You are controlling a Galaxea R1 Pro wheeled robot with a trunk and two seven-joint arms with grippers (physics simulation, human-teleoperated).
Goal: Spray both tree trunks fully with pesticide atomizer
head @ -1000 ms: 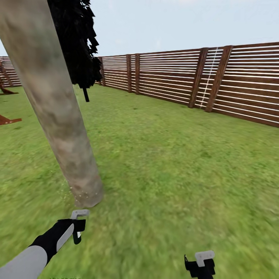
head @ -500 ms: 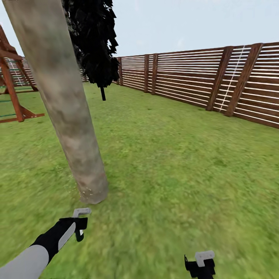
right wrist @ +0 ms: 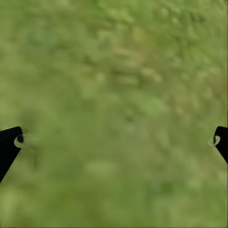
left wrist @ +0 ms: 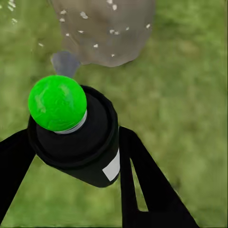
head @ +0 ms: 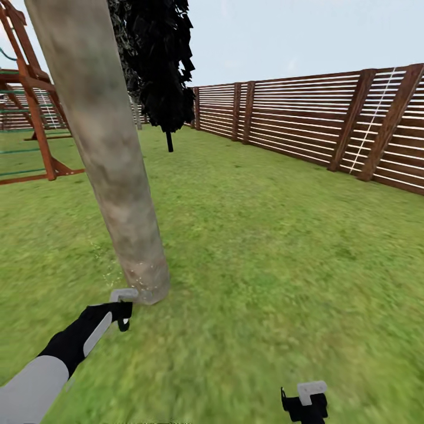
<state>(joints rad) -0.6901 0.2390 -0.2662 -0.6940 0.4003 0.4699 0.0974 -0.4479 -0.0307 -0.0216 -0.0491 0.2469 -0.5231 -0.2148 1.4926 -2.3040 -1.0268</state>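
Black-bodied and green-capped, the pesticide atomizer (left wrist: 76,135) is sitting clamped between the 2 dark fingers (left wrist: 142,185) of the left gripper (left wrist: 71,156), the jaws closed tight against its sides. Its bright green round top is pointing toward the base of the tree trunk (left wrist: 102,28), which is looming just beyond the nozzle end. White specks of pesticide (left wrist: 112,31) are dotting that mottled grey-brown bark, and a few more are scattered on the grass beside it.

From the head view, the left gripper (head: 122,301) is hovering low, just beside the foot of the tree trunk (head: 106,153), with the black and grey arm reaching in toward it. Faint white flecks are showing around the trunk's bottom. The trunk is rising thick and branchless out of the lawn (head: 265,247).

Well away from the trunk, the right gripper (head: 306,400) is hanging over the grass; in its wrist view the 2 fingertips (right wrist: 9,142) are standing wide apart with blurred lawn (right wrist: 118,109) between them.

Behind the trunk, a black column-shaped conifer (head: 156,65) is standing, and farther off the brown slatted fence (head: 306,118) is ringing the garden. A red-brown wooden play frame (head: 35,112) is standing on the trunk's other side.
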